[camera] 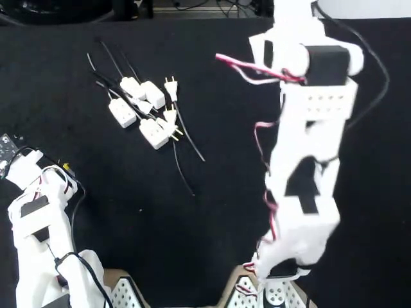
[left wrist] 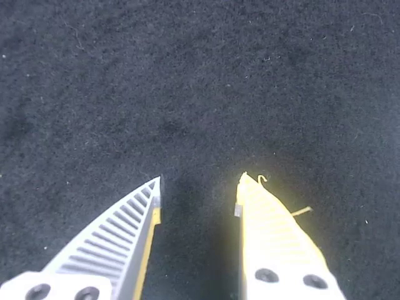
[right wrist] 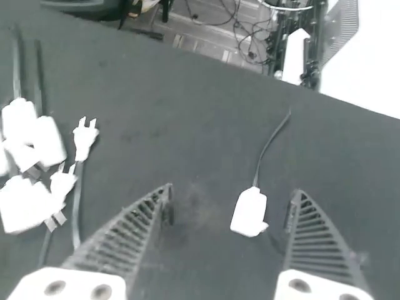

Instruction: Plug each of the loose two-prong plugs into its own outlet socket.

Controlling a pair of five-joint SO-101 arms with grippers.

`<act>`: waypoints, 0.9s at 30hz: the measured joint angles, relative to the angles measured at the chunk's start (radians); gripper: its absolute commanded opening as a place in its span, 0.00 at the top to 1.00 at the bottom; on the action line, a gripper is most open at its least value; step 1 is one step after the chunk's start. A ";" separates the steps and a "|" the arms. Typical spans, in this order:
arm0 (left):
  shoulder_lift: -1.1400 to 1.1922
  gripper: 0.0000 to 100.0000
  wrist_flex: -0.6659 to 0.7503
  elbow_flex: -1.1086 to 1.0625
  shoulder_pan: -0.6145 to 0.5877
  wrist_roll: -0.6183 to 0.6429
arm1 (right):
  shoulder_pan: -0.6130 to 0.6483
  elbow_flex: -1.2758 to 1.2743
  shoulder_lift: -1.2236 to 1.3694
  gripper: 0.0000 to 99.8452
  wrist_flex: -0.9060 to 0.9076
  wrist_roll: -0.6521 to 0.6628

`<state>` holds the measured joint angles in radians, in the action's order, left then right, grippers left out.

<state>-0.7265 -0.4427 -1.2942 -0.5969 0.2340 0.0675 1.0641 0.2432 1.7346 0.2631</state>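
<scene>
On black felt (camera: 128, 212), boxy white sockets (camera: 154, 133)

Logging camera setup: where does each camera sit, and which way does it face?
High view: above the table, looking down; left arm, right arm, plug-and-socket cluster.
Left wrist view: left arm, close over bare table; open left gripper.
Right wrist view: raised right arm, facing across the table; open right gripper.
Shared: the cluster, in high and right wrist views.
</scene>
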 measured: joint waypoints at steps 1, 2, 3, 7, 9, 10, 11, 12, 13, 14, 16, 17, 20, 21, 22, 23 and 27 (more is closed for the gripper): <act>0.000 0.80 0.000 0.000 0.000 0.000 | 0.018 -0.064 -0.044 0.73 0.000 0.000; 0.000 0.80 0.000 0.000 0.000 0.000 | 0.038 -0.123 -0.080 0.73 0.000 0.000; 0.000 0.80 0.000 0.000 0.000 0.000 | 0.058 -0.180 -0.107 0.73 0.000 0.000; 0.000 0.80 0.000 0.000 0.000 0.000 | 0.137 -0.393 -0.176 0.73 0.000 0.000; 0.000 0.80 0.000 0.000 0.000 0.000 | 0.180 -0.483 -0.195 0.73 0.000 0.000; 0.000 0.80 0.000 0.000 0.000 0.000 | 0.203 -0.525 -0.203 0.73 0.000 0.000; 0.000 0.80 0.000 0.000 0.000 0.000 | 0.226 -0.557 -0.210 0.73 0.000 0.000; 0.000 0.80 0.000 0.000 0.000 0.000 | 0.249 -0.588 -0.212 0.73 0.000 0.000; 0.000 0.80 0.000 0.000 0.000 0.000 | 0.265 -0.612 -0.212 0.73 0.000 0.000; 0.000 0.80 0.000 0.000 0.000 0.000 | 0.278 -0.638 -0.212 0.73 0.000 0.000; 0.000 0.80 0.000 0.000 0.000 0.000 | 0.282 -0.683 -0.212 0.73 0.000 0.000; 0.000 0.80 0.000 0.000 0.000 0.000 | 0.281 -0.712 -0.213 0.73 0.000 0.000; 0.000 0.80 0.000 0.000 0.035 0.000 | 0.278 -0.825 -0.285 0.73 -0.005 0.000; 0.000 0.80 0.000 0.000 0.055 0.000 | 0.278 -0.867 -0.322 0.73 -0.011 0.000; 0.000 0.80 0.000 0.000 0.069 0.000 | 0.278 -0.918 -0.362 0.73 -0.020 0.000; 0.000 0.80 -0.003 0.000 0.081 -0.005 | 0.281 -0.970 -0.405 0.73 -0.038 0.000; 0.000 0.80 -0.072 0.032 0.127 -0.060 | 0.278 -1.212 -0.628 0.73 -0.149 0.000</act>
<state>-0.7265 -0.5148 -1.2620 -0.4695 0.1741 0.3452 -0.1481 -0.3844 1.5858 0.2631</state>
